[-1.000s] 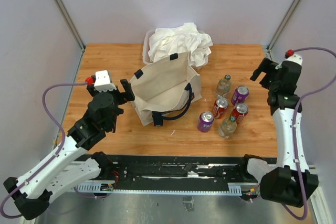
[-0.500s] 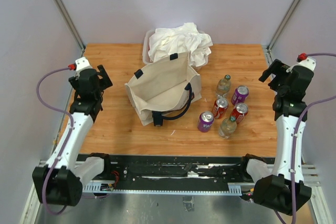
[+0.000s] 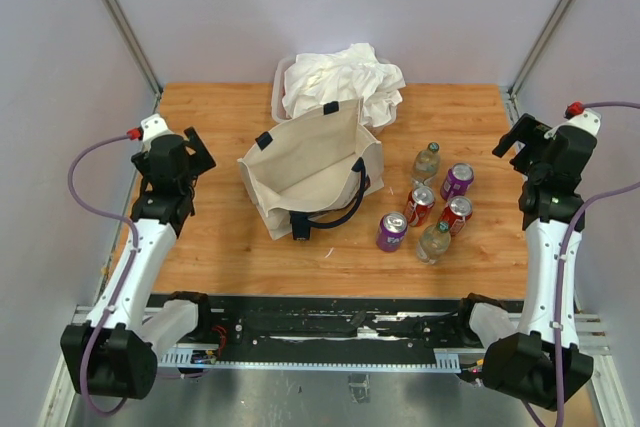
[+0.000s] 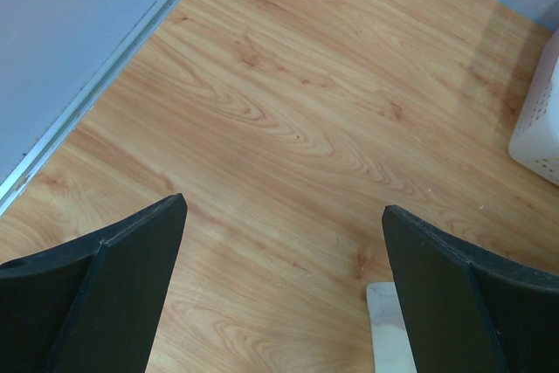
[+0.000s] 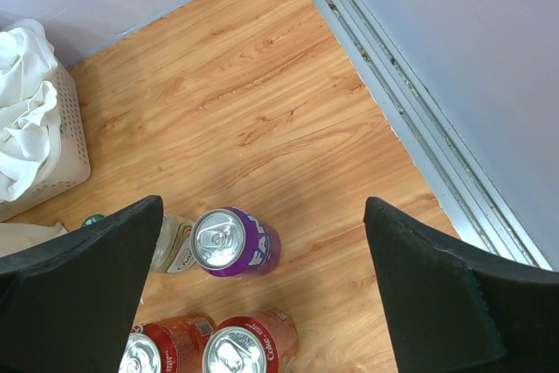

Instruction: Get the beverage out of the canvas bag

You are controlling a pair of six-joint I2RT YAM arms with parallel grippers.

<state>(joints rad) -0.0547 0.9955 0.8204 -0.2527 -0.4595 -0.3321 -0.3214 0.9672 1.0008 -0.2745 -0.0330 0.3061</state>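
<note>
Left claw, right claw agape; canvas bag stretches near-left to far-right.

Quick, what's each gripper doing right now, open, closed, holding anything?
Left gripper: open, holding nothing.
Right gripper: open, holding nothing.

- Between the fingers of the right gripper, the red cans run off the bottom edge.
- A bottle is half hidden behind one finger.
- Ahead of the left gripper, the plastic tub is cut off.
- A pale scrap lies beside its finger; too little shows to name it.
</note>
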